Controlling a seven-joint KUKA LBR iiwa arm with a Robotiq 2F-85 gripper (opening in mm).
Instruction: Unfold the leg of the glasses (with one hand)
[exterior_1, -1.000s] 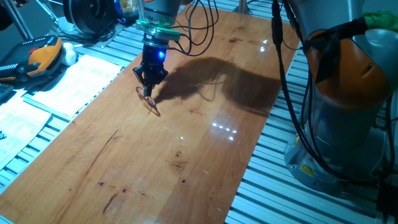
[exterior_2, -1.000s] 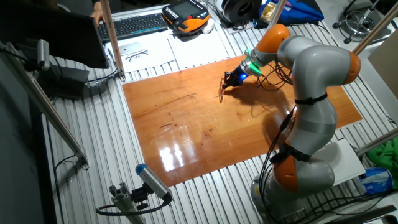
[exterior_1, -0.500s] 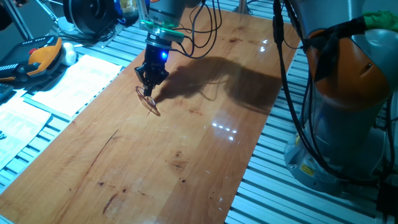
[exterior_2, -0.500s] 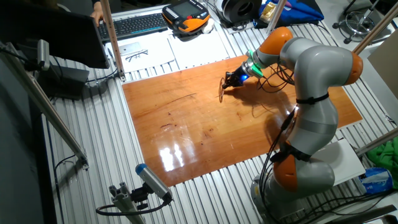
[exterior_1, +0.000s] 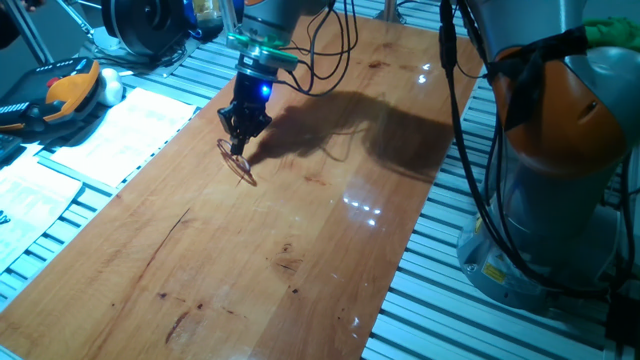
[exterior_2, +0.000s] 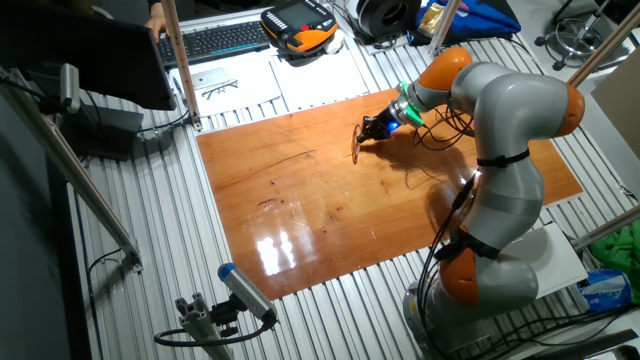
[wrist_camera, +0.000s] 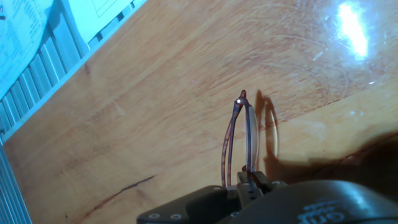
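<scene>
- Hand view: gripper (wrist_camera: 249, 179) at lower centre, fingers pinched narrow on the glasses (wrist_camera: 239, 140), held above the wooden surface (wrist_camera: 155, 93).
- Judgement: bridge grasped; next, swing the leg outward gently.

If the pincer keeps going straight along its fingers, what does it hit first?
The pincer is already at the glasses, which extend ahead of its fingertips. Beyond them lies the wooden tabletop, probably the first solid contact, though depth is unclear.

One pair of glasses (exterior_1: 238, 164), one tool (exterior_1: 240, 141), one keyboard (exterior_2: 215, 40), perhaps two paper sheets (exterior_1: 122, 135)
</scene>
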